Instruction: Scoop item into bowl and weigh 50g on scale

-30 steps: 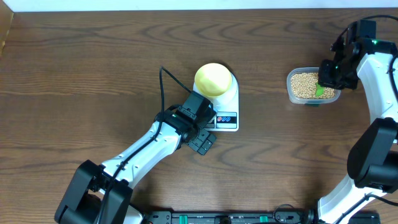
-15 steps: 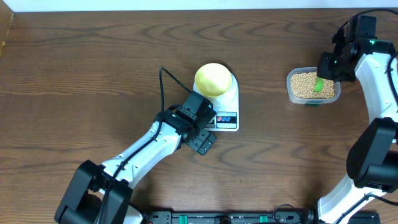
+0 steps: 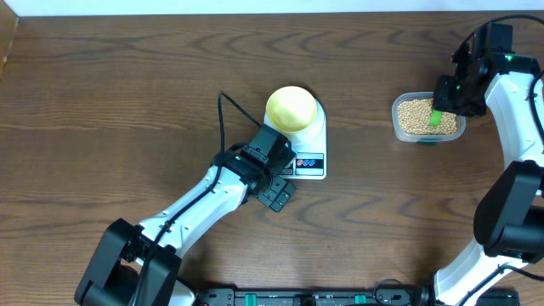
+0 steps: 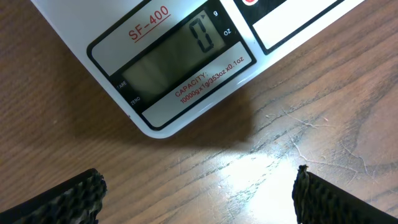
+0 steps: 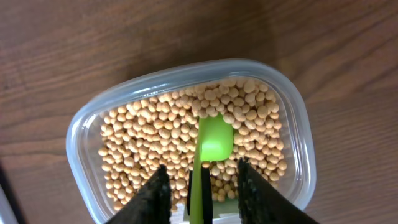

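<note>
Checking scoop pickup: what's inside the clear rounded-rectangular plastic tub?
The clear plastic tub holds small round tan beans, with a bright green plastic scoop resting among them. The beans cover the tub's floor, so anything beneath them cannot be seen.

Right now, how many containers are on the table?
2: the pale yellow bowl on the central white scale, and the clear plastic tub at the right, holding soybeans and a green scoop. None look hidden.

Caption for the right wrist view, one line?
Right gripper, jaws open, straddles the handle of a green plastic scoop lying in a clear plastic tub of small tan beans.
</note>
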Controlling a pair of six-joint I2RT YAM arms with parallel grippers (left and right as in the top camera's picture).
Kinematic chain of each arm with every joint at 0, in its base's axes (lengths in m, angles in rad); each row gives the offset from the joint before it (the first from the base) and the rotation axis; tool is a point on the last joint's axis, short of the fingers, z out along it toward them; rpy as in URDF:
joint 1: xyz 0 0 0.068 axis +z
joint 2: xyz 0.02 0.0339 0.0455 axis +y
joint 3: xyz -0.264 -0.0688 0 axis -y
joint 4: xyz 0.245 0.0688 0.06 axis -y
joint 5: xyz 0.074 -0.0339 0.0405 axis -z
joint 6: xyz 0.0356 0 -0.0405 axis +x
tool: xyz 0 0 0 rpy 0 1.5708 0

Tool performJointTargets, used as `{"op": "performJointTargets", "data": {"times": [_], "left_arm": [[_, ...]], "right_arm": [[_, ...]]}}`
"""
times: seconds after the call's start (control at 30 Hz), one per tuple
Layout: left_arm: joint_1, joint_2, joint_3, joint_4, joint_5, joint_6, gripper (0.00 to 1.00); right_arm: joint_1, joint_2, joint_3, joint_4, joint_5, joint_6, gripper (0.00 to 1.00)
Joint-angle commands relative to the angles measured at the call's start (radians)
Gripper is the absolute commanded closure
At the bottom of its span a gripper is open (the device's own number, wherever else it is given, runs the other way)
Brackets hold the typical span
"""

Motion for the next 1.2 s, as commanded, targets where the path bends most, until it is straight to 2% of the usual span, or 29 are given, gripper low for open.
{"op": "performJointTargets", "data": {"times": [0.0, 0.27, 0.53, 0.6, 0.7, 0.87, 1.17], "left_arm": [[0.000, 0.006, -0.003, -0.003, -0.002, 0.008, 0.02], [0.000, 0.006, -0.003, -0.003, -0.002, 0.008, 0.02], [0.000, 0.006, -0.003, -0.003, -0.002, 0.008, 0.02], [0.000, 0.006, -0.003, -0.003, -0.002, 0.009, 0.02], [0.000, 0.006, -0.003, -0.003, -0.002, 0.009, 0.02], [0.000, 0.006, -0.003, -0.003, -0.002, 0.008, 0.02], [0.000, 0.006, -0.003, -0.003, -0.002, 0.008, 0.02]], "right_arm": [[0.003, -0.004, -0.006, 0.015, 0.009, -0.002, 0.71], [0.003, -0.004, -0.072, 0.108, 0.008, -0.017, 0.75], [0.003, -0.004, -0.077, 0.123, 0.008, -0.016, 0.94], [0.007, -0.004, -0.077, 0.122, 0.007, -0.016, 0.94], [0.020, -0.004, -0.077, 0.120, 0.009, -0.018, 0.99], [0.011, -0.004, -0.077, 0.127, -0.059, -0.027, 0.99], [-0.108, -0.004, -0.089, 0.143, -0.298, -0.047, 0.99]]}}
